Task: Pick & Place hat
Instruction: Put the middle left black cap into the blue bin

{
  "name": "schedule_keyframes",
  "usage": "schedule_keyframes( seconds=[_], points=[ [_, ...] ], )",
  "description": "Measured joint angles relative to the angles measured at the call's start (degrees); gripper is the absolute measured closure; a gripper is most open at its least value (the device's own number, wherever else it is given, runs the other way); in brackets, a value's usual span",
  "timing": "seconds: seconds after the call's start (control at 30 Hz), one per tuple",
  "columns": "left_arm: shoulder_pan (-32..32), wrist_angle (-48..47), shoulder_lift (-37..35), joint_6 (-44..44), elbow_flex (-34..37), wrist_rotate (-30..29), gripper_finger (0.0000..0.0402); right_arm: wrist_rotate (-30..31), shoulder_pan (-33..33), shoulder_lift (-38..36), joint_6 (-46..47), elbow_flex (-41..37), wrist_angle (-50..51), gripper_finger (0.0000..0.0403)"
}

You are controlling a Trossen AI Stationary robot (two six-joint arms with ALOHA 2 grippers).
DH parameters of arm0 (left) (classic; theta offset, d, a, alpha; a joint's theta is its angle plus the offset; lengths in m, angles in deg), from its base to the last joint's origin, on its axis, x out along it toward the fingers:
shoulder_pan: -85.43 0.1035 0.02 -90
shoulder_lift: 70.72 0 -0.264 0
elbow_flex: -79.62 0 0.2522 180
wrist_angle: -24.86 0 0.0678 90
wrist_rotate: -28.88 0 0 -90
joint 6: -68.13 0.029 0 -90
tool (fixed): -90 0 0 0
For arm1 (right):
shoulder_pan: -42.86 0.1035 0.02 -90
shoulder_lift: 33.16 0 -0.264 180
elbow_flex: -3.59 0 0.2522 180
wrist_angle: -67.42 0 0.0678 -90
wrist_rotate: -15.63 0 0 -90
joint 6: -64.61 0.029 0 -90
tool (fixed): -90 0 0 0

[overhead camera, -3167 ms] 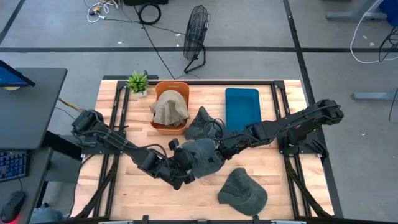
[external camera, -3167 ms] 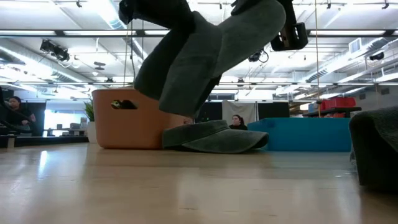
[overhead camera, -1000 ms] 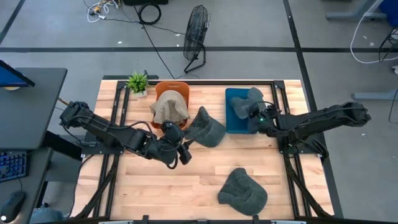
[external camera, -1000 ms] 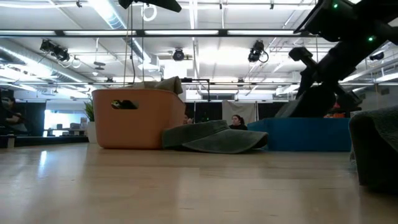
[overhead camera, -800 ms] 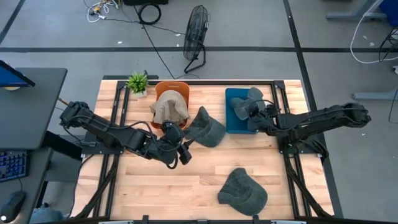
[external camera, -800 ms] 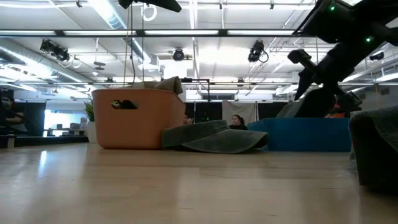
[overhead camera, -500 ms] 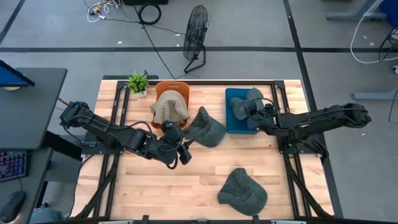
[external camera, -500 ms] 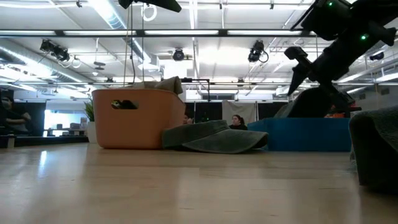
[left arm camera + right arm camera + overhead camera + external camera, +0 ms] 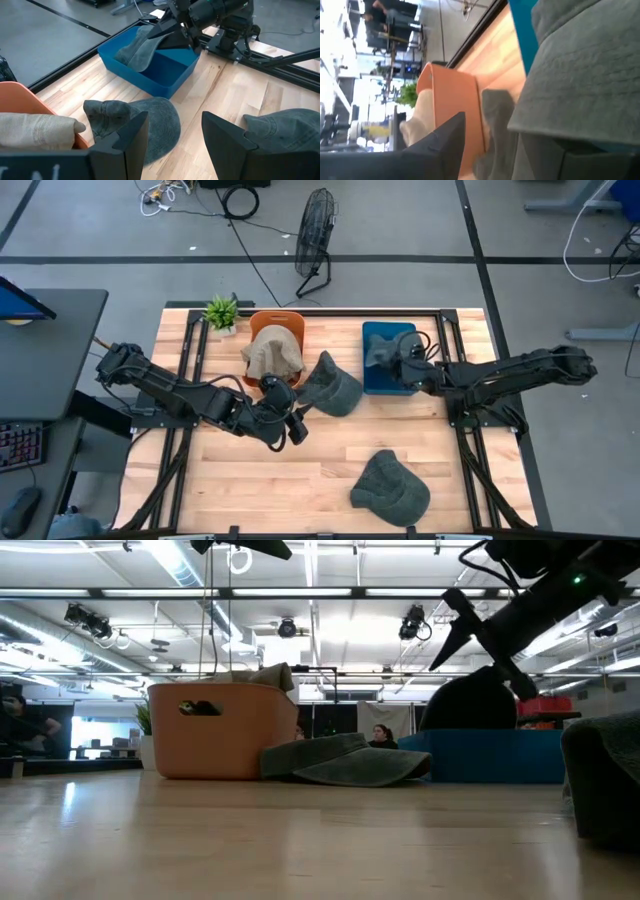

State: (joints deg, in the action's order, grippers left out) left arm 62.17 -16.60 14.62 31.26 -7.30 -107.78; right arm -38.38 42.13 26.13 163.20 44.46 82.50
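A grey hat (image 9: 379,352) lies in the blue bin (image 9: 390,330) at the far right. My right gripper (image 9: 400,365) hovers open just over it, fingers spread (image 9: 172,42). The low view shows this hat as a dome (image 9: 480,700) behind the bin's wall. My left gripper (image 9: 295,425) waits open above mid-table, near a second grey hat (image 9: 330,385) that lies flat beside the orange basket (image 9: 275,330). My right gripper stands open close over the hat in the blue bin. In the right wrist view the grey cloth (image 9: 585,65) lies right by one finger (image 9: 590,160). I cannot tell whether that finger touches it.
The orange basket holds a beige hat (image 9: 272,352). A third grey hat (image 9: 390,485) lies near the front edge. A small potted plant (image 9: 220,310) stands at the far left corner. Bare wood lies between the hats at mid-table.
My right gripper has opened and let go of the grey hat over the blue bin, shifting toward the table's far right and sinking a little. The hat has dropped from a slanted hang to rest in the bin, slumped toward the bin's left side.
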Motion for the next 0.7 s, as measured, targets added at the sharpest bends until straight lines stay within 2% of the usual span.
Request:
schedule_keyframes(
  seconds=[0.33,0.53,0.7],
  points=[
    [0.00,0.97,0.00,0.00,0.00,0.00,0.0213,-4.52,5.92,-0.21,-0.41,0.00,-3.21,0.0211],
    [-0.13,1.40,0.00,0.00,0.00,0.25,0.0213,-2.16,7.68,-0.35,2.70,0.00,-4.78,0.0211],
    [-0.11,1.45,0.00,0.00,0.00,0.43,0.0213,-1.05,7.51,-2.00,-7.76,0.00,-9.78,0.0217]
  ],
)
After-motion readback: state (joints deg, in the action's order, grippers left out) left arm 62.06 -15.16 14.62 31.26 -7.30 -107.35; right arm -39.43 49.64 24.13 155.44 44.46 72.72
